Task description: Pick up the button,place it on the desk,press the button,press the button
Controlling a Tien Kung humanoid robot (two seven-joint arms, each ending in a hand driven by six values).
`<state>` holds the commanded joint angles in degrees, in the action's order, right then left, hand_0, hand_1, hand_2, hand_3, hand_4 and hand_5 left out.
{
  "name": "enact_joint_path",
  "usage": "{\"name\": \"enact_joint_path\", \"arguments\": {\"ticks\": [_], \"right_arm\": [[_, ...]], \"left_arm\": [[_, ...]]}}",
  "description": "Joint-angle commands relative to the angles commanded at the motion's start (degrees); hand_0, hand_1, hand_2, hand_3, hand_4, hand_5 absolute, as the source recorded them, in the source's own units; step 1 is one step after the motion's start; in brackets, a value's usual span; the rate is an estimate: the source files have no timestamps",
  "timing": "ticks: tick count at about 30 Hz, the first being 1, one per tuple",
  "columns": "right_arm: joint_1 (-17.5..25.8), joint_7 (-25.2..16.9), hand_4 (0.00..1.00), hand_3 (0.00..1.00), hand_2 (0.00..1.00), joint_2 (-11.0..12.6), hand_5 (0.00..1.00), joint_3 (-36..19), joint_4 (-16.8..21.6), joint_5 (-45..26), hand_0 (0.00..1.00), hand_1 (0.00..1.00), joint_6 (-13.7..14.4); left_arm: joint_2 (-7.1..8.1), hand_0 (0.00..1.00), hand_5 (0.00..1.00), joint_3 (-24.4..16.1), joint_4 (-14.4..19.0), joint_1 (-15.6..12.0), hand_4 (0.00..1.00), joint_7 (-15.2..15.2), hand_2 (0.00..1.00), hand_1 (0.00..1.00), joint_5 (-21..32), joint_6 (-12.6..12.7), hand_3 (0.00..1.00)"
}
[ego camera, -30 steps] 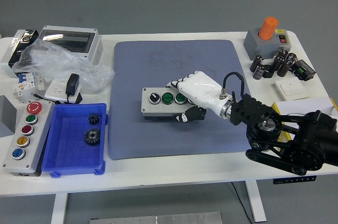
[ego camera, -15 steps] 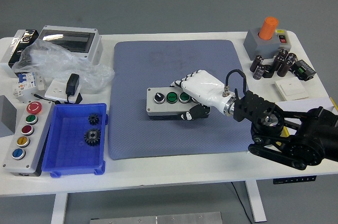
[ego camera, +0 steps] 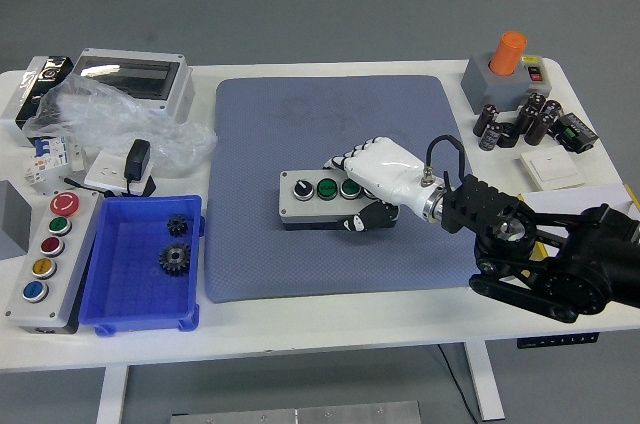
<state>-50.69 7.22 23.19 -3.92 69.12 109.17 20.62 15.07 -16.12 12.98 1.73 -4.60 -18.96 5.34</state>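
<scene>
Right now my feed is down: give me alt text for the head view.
The right hand grips the grey button box at its right end, fingers curled over the top, on the blue-grey mat. At the table's left sit a blue bin with gears and a larger button panel.

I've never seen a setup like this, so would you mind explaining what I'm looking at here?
This is one view from a camera high on a humanoid robot, looking down over its white table. The black arm coming in from the right ends in a white five-fingered right hand, which is wrapped around a small grey button box lying on a blue-grey mat. The left arm is not visible. To the left sit a blue tray holding two gears, and a larger panel of coloured buttons. At the far right are an orange-topped switch and dark capacitors.
</scene>
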Motion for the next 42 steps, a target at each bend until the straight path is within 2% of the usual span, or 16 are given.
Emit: {"name": "enact_joint_path", "arguments": {"ticks": [15, 16, 21, 22, 27, 28, 39, 40, 42], "right_arm": [[-0.2, 0.0, 0.57, 0.383, 0.675, 0.0, 0.054, -0.1, -0.4, -0.5, 0.625, 0.662, -0.7], [-0.2, 0.0, 0.588, 0.466, 0.695, 0.0, 0.037, -0.1, -0.4, -0.5, 0.629, 0.672, -0.8], [-0.2, 0.0, 0.588, 0.466, 0.695, -0.1, 0.037, -0.1, -0.4, -0.5, 0.629, 0.672, -1.1], [-0.2, 0.0, 0.655, 0.664, 0.703, -0.1, 0.069, -0.1, -0.4, -0.5, 0.65, 0.685, -1.1], [-0.2, -0.1, 0.655, 0.664, 0.703, -0.1, 0.069, -0.3, -0.3, -0.6, 0.65, 0.685, -1.2], [-0.2, -0.1, 0.696, 0.689, 0.723, -0.1, 0.119, -0.3, -0.3, -0.6, 0.659, 0.691, -1.2], [0.0, 0.0, 0.732, 0.714, 0.729, -0.3, 0.126, -0.4, -0.3, -0.9, 0.663, 0.692, -2.1], [0.0, 0.0, 0.795, 0.785, 0.745, -0.3, 0.148, -0.4, -0.3, -0.9, 0.677, 0.704, -2.1], [-0.1, 0.1, 0.795, 0.785, 0.745, -0.3, 0.148, -0.5, -0.3, -0.9, 0.677, 0.704, -2.2]], "left_arm": [[-0.1, 0.669, 0.382, 0.2, 0.0, -0.1, 0.594, 0.0, 0.607, 0.681, 0.2, 0.0, 0.619], [-0.11, 0.669, 0.382, 0.3, 0.0, -0.2, 0.594, 0.0, 0.608, 0.681, 0.2, 0.0, 0.619], [-0.08, 0.669, 0.382, 0.1, 0.0, -0.1, 0.594, 0.0, 0.608, 0.681, 0.0, 0.0, 0.619], [-0.08, 0.669, 0.383, 0.0, 0.0, -0.1, 0.594, 0.0, 0.608, 0.681, 0.0, 0.0, 0.619], [-0.18, 0.669, 0.383, 0.1, 0.0, -0.1, 0.594, 0.0, 0.608, 0.681, 0.0, -0.1, 0.619], [-0.2, 0.668, 0.386, 0.1, 0.0, -0.2, 0.593, 0.0, 0.608, 0.681, 0.0, -0.1, 0.619], [-0.19, 0.668, 0.389, 0.3, -0.1, -0.2, 0.593, 0.0, 0.608, 0.68, 0.4, -0.1, 0.618], [-0.19, 0.668, 0.388, 0.4, -0.1, -0.2, 0.593, 0.0, 0.608, 0.681, 0.4, -0.1, 0.619], [-0.18, 0.668, 0.388, 0.3, -0.1, -0.2, 0.593, 0.0, 0.608, 0.681, 0.4, -0.1, 0.619]]}}
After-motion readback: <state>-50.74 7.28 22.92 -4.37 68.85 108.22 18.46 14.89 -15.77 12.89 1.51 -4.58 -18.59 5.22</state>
